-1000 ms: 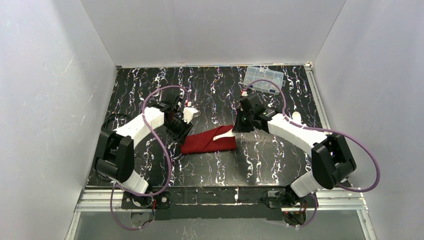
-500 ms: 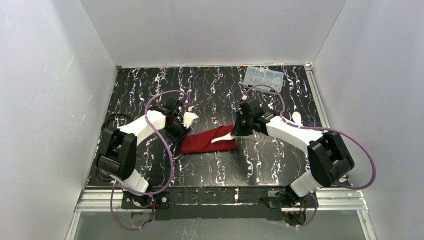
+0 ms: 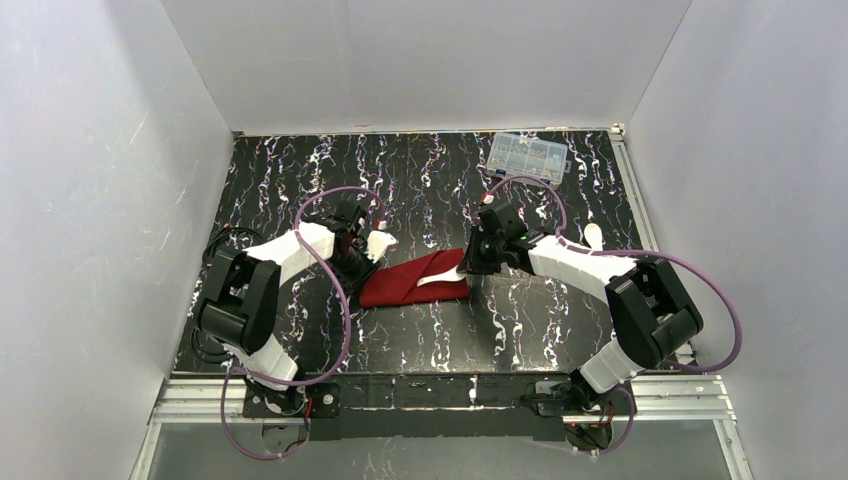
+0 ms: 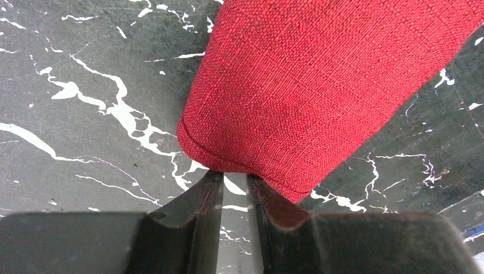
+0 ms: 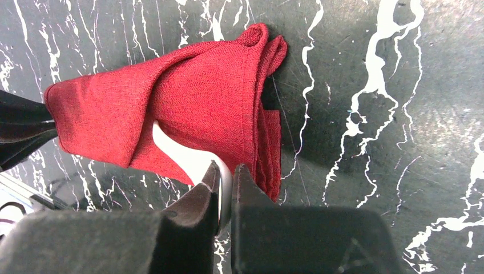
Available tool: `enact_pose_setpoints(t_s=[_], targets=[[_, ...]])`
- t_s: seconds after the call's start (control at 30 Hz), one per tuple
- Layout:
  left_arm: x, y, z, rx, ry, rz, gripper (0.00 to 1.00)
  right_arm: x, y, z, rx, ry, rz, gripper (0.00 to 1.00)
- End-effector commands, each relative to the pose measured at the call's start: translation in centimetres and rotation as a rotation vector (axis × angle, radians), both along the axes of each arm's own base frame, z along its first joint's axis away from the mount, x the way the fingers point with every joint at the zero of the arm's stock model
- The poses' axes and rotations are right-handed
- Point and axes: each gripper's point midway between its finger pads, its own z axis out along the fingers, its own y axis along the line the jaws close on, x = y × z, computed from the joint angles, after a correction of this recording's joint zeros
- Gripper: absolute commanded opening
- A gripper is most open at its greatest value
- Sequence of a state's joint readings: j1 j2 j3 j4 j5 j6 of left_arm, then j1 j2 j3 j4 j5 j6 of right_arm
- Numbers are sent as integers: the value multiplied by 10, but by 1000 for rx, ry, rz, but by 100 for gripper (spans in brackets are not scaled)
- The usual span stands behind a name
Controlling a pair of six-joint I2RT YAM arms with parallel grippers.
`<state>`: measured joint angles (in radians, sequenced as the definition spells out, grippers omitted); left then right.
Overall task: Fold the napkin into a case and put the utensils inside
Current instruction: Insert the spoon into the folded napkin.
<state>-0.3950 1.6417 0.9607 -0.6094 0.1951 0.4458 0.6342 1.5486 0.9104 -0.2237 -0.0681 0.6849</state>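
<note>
The white spoon (image 5: 185, 158) pokes into the red case (image 5: 171, 103), its handle pinched by the right gripper (image 5: 226, 169). It has slid further in than before (left gripper (image 4: 234, 178) nearly closed at the case's end, grip unclear).

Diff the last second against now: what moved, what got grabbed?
The right end effector, clamped on a white plastic utensil, eased in, sliding its head under the top layer of the deep red folded cloth napkin. The left end effector moved in to the cloth's left end and narrowed its jaws; a grip isn't clear. Unmoved: the clear plastic compartment box, the second white utensil.
</note>
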Motion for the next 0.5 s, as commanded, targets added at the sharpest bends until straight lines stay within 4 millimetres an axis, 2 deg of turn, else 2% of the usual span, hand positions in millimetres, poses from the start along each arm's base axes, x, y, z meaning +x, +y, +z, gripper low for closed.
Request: enact_pose_setpoints(t_s=[0.0,0.3,0.47], targets=[[-4,1,1,4,-3,-45,19,2,6,-2,46,-5,-21,1],[-3,0,-1,14,-23,-78,16,2,11,-8,93,4,-44,1],[-5,1,-3,14,-27,-94,15,3,22,-14,155,25,-58,1]])
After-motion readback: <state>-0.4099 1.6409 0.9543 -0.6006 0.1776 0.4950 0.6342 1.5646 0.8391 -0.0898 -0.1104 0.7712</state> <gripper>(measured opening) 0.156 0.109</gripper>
